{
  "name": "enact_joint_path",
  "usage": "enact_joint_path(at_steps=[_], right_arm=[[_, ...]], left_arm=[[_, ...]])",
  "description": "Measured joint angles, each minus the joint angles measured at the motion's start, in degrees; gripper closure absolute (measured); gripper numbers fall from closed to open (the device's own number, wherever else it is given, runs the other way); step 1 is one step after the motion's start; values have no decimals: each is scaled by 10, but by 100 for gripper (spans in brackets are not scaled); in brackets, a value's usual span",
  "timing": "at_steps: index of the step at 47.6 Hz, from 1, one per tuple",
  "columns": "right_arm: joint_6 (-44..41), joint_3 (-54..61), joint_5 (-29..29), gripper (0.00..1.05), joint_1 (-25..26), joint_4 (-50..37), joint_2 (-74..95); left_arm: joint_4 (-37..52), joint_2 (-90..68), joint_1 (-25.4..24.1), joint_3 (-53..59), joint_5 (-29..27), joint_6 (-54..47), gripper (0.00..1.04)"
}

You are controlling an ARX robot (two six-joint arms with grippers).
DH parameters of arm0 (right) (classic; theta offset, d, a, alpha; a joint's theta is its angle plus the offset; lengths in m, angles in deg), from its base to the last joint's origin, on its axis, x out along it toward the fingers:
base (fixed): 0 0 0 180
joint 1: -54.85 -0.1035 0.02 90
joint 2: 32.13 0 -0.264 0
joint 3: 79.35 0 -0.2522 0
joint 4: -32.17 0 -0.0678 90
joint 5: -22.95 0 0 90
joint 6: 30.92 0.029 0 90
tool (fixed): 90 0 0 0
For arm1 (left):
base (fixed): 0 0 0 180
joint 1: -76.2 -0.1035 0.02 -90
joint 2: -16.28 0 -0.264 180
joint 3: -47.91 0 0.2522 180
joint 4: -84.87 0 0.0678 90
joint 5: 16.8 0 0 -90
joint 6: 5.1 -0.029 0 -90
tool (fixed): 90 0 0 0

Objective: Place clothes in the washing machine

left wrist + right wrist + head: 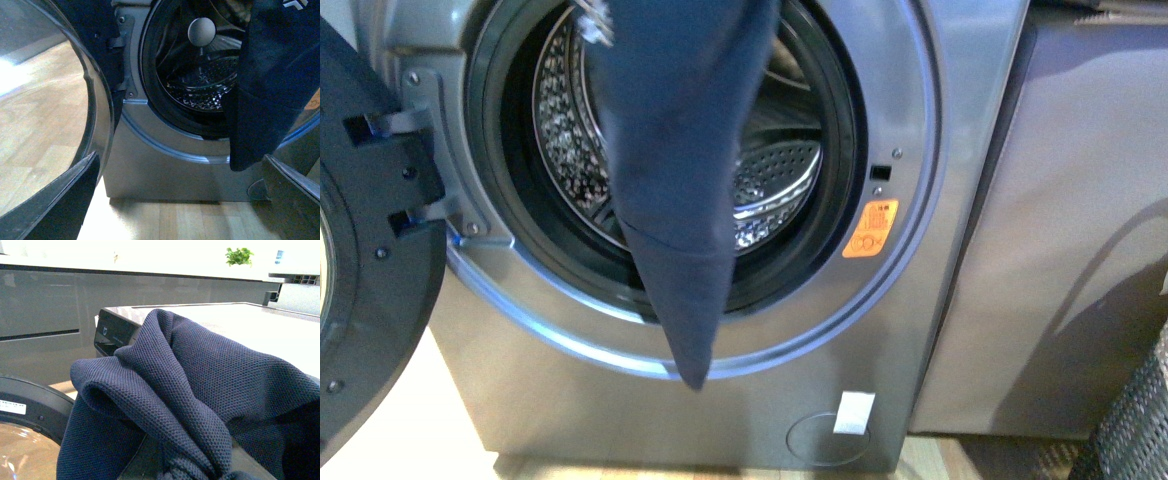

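Wood floor (175, 220) runs under a silver washing machine (620, 400), its door (370, 250) swung wide. Left gripper (181, 156): fingers (65, 200) spread apart, nothing between them, porthole straight beyond. Navy clothes (680, 150) hang limp before the opening, tail below the rim, just beside one left finger. Right gripper: buried under bunched fabric in its wrist view, so I cannot tell its grip.
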Motion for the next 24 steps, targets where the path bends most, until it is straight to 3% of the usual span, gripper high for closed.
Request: enact_joint_path(at_steps=[24], right_arm=[[-2, 0, 0, 93, 2, 0, 0]], left_arm=[[0, 0, 0, 0, 0, 0, 7]])
